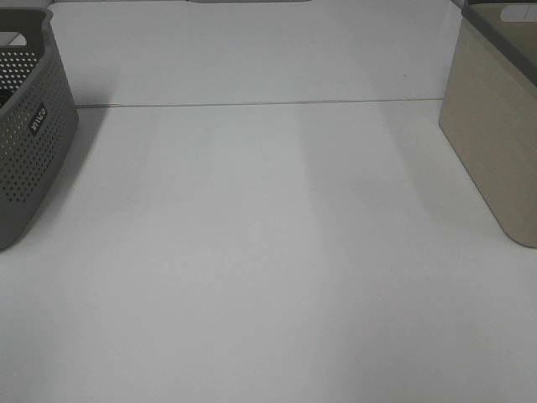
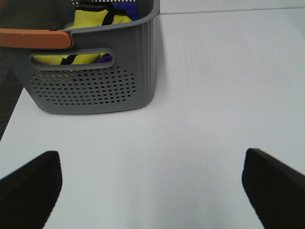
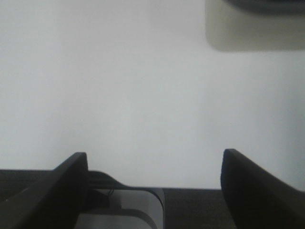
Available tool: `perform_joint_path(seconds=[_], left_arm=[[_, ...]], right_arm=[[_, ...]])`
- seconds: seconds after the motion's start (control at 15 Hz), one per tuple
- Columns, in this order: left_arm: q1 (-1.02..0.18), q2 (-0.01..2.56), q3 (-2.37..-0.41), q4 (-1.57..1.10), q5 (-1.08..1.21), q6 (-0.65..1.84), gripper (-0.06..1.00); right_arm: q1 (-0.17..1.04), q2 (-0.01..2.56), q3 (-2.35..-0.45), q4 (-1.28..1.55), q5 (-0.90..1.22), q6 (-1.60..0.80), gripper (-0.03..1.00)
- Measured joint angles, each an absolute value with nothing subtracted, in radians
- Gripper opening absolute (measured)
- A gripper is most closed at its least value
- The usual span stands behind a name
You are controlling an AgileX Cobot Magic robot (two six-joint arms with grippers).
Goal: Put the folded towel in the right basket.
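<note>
No folded towel is seen on the white surface (image 1: 268, 269). Yellow and purple cloth (image 2: 97, 19) (possibly the towel, though that cannot be confirmed) is seen inside the grey perforated basket (image 2: 95, 86), which is faced by the left claw (image 2: 152, 191); its long axis cannot be judged. The left arm is judged nearer. Both the left claw and the right claw (image 3: 155, 191) are spread wide, and nothing is held. From the grey basket, the beige basket (image 1: 495, 143) is set well apart across the surface. A small label (image 1: 38, 119) is borne by the grey basket, unreadable.

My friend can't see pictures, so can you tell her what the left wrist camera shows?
A grey perforated basket with an orange handle sits on a white table, holding yellow and purple fabric. Nearer the camera, the left gripper is open, its two dark fingertips spread wide over bare tabletop.
</note>
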State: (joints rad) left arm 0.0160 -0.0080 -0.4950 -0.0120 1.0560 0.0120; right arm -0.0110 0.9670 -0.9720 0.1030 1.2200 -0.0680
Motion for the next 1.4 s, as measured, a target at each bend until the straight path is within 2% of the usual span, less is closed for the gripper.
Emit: perform_joint_path(seconds=[0.33,0.4,0.6,0.87,1.4], left_arm=[[0.016,-0.008,-0.495,-0.012,1.056,0.012,0.98],[0.016,-0.008,-0.495,-0.012,1.056,0.012,0.98],[0.016,-0.008,-0.495,-0.012,1.056,0.012,0.98],[0.016,-0.008,-0.495,-0.012,1.056,0.012,0.98],[0.016,-0.008,-0.495,-0.012,1.056,0.012,0.98]], right_arm=[[-0.011,0.527,-0.62,0.097,1.221,-0.067,0.73],[-0.011,0.357,-0.555,0.084,1.199,-0.075,0.73],[-0.011,0.177,-0.555,0.079,1.133,-0.141,0.73],[-0.011,0.062,-0.511,0.088,1.086,-0.166,0.73],[-0.01,0.038,-0.509,0.09,1.079,-0.166,0.73]])
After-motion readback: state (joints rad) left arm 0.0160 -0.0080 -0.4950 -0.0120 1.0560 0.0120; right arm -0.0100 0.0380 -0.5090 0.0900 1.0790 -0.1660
